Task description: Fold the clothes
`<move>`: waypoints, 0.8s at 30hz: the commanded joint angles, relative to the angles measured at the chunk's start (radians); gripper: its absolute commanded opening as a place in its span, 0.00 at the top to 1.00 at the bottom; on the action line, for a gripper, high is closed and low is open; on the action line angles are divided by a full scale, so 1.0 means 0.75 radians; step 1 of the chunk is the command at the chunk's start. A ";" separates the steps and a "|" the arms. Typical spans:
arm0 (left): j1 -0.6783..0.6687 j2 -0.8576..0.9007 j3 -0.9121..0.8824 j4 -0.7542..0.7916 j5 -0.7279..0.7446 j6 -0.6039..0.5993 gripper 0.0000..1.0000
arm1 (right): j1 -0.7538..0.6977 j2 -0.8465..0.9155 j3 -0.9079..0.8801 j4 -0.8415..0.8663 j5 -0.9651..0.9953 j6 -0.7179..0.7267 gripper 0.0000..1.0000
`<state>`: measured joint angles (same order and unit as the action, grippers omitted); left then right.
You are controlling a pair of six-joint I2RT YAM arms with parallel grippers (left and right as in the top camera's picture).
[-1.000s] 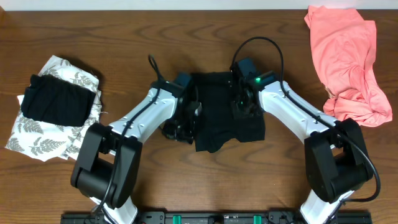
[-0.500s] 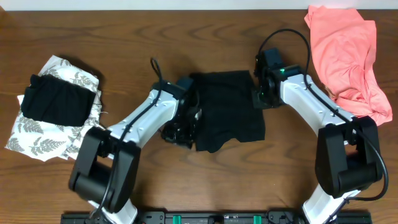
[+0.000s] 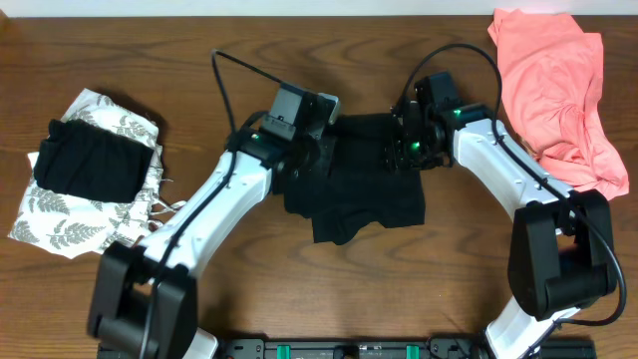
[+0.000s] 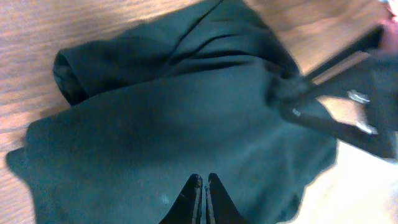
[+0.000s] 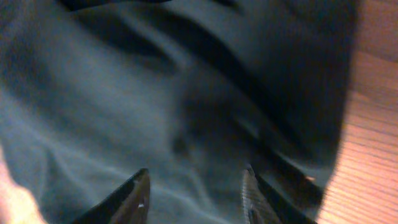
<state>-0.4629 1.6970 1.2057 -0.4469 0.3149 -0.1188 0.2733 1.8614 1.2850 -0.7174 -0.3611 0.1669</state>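
The black shirt (image 3: 364, 194) lies crumpled and partly folded at the middle of the table. It fills the left wrist view (image 4: 155, 124) and the right wrist view (image 5: 124, 93). My left gripper (image 3: 317, 160) is over the shirt's upper left part. Its jaws (image 4: 203, 179) are shut with nothing seen between them. My right gripper (image 3: 401, 152) is over the shirt's upper right corner. Its jaws (image 5: 196, 175) are open and close above the cloth. The right gripper's fingers also show in the left wrist view (image 4: 336, 121).
A salmon-pink garment (image 3: 558, 90) lies bunched at the far right. A folded black garment (image 3: 90, 160) lies on a white leaf-print one (image 3: 60, 219) at the left. Bare wooden table (image 3: 299, 279) surrounds the shirt.
My left gripper has moved up from the shirt's lower left edge to its upper left part. My right gripper went out to the shirt's right edge, then came back over its upper right corner.
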 commanded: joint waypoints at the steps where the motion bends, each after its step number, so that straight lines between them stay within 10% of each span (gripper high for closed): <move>1: -0.005 0.116 -0.012 -0.038 0.045 -0.110 0.94 | 0.033 -0.036 -0.006 0.016 -0.088 0.017 0.67; 7: -0.046 0.199 -0.012 -0.294 0.230 -0.150 0.94 | 0.081 -0.036 -0.018 0.135 0.045 0.110 0.82; 24: -0.109 0.202 -0.077 -0.569 0.217 -0.148 0.94 | 0.040 0.267 -0.160 0.632 0.407 0.080 0.81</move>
<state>-0.5438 1.8500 1.1698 -0.8585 0.4725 -0.2222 0.3260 2.0003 1.1847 -0.2375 -0.1627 0.2440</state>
